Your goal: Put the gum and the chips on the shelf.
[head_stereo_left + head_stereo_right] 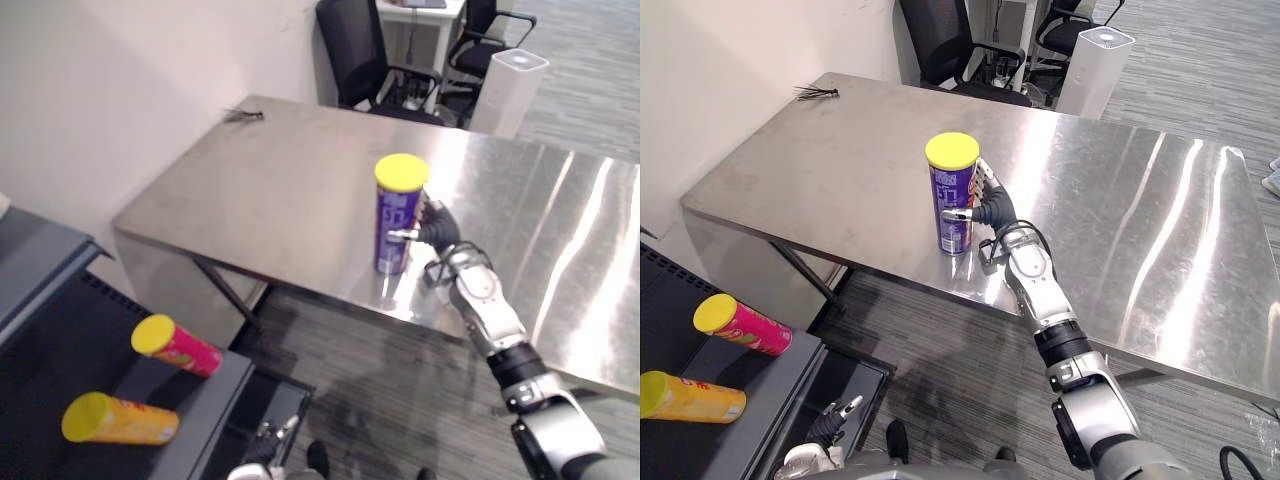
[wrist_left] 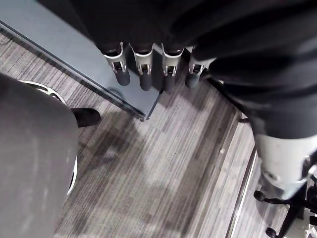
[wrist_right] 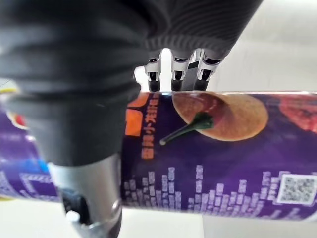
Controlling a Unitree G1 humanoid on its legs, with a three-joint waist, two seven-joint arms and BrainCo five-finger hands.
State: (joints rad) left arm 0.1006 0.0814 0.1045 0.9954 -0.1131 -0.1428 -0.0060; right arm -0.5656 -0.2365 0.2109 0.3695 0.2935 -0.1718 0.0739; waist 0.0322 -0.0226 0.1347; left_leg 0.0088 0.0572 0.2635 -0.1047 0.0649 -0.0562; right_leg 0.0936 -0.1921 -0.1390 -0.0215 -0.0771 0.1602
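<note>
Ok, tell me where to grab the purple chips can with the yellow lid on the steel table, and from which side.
Take the purple cylindrical chips can round its mid-body, from the robot's right. It stands upright on the steel table, round wall free, near the front edge. The right robot hand is open round it there.

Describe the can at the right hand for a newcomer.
On the stainless-steel table, near its front edge, stands a purple chip can with a yellow lid, right hand open round it. Only it is purple; the pink can and orange can stand on the dark shelf.
</note>
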